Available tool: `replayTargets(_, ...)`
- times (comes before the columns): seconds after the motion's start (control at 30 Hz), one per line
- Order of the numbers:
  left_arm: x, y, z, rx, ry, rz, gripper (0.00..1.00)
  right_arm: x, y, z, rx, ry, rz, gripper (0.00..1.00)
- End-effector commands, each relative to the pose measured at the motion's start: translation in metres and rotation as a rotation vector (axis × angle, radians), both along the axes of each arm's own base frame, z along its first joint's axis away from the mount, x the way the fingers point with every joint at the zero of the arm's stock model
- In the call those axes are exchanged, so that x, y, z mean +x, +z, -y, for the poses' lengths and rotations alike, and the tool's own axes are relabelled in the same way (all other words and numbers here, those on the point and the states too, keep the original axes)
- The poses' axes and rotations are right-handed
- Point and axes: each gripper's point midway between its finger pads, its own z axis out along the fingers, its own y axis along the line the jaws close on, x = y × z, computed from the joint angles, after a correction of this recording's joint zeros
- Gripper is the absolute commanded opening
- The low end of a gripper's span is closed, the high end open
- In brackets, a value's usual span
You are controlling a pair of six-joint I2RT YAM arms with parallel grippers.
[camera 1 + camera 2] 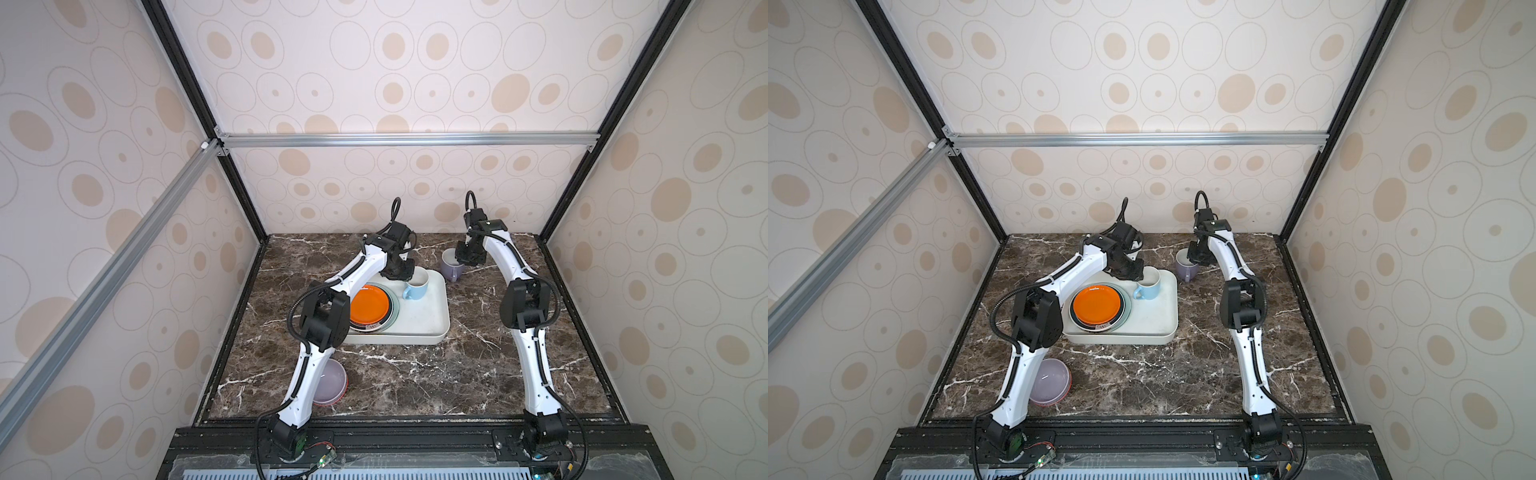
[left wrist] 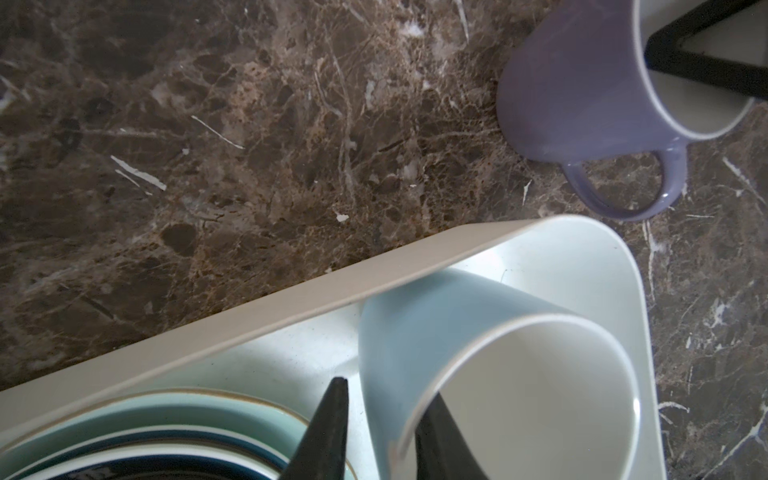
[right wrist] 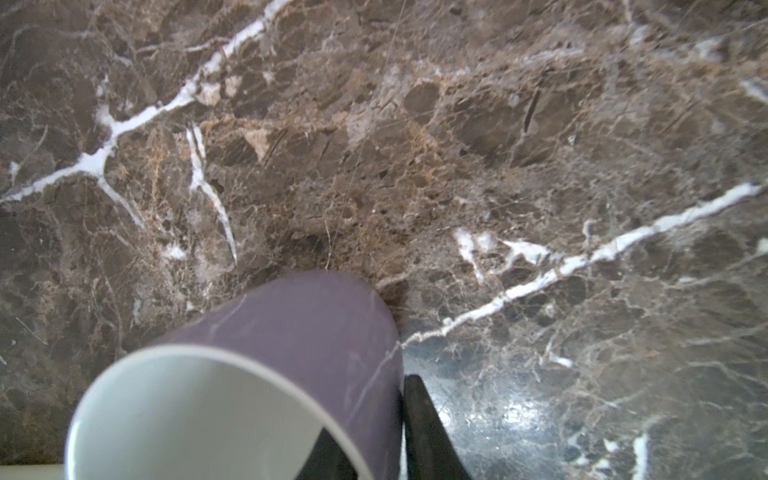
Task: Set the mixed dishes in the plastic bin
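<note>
At the back of the tabletop (image 1: pixel 415 382), in both top views: plastic bin (image 1: pixel 440 332) near the middle, an orange plate (image 1: pixel 370 305) on top of a plate stack (image 1: pixel 395 316) in its left half, and a blue mug (image 1: pixel 417 286) upright in its far part. Left jaws down at the rim of this mug. Lavender mug (image 1: pixel 451 266) outside the bin, just beyond its far right corner, with the right jaws at its rim. Lavender bowl (image 1: pixel 330 382) near the front left, partly behind the left arm (image 1: pixel 307 374).

From the left wrist: left jaws a little open astride the wall of the blue mug (image 2: pixel 415 345), one finger (image 2: pixel 440 440) inside, the other (image 2: pixel 328 432) outside and not quite touching.

From the right wrist: right jaws closed on the wall of the lavender mug (image 3: pixel 316 324), one finger (image 3: pixel 419 424) pressed on the outside, the other inside.
</note>
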Motion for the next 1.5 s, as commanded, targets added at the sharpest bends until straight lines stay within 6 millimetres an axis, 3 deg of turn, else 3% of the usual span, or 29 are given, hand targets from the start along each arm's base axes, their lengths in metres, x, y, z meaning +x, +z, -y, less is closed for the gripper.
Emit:
replayTargets(0.0, -0.005, -0.010, -0.002, 0.044, -0.009, -0.019, 0.23, -0.018, -0.007, 0.002, -0.025, 0.012, -0.068, 0.19)
replayTargets(0.33, -0.001, -0.002, -0.011, 0.077, 0.003, 0.003, 0.15, -0.029, -0.006, -0.001, -0.023, 0.018, -0.098, 0.16)
replayTargets(0.67, 0.003, 0.013, -0.021, 0.087, 0.026, 0.031, 0.13, -0.036, 0.004, -0.001, -0.026, 0.023, -0.094, 0.15)
replayTargets(1.47, 0.011, 0.046, -0.029, 0.056, 0.076, 0.077, 0.13, -0.037, 0.008, -0.004, -0.011, 0.031, -0.090, 0.15)
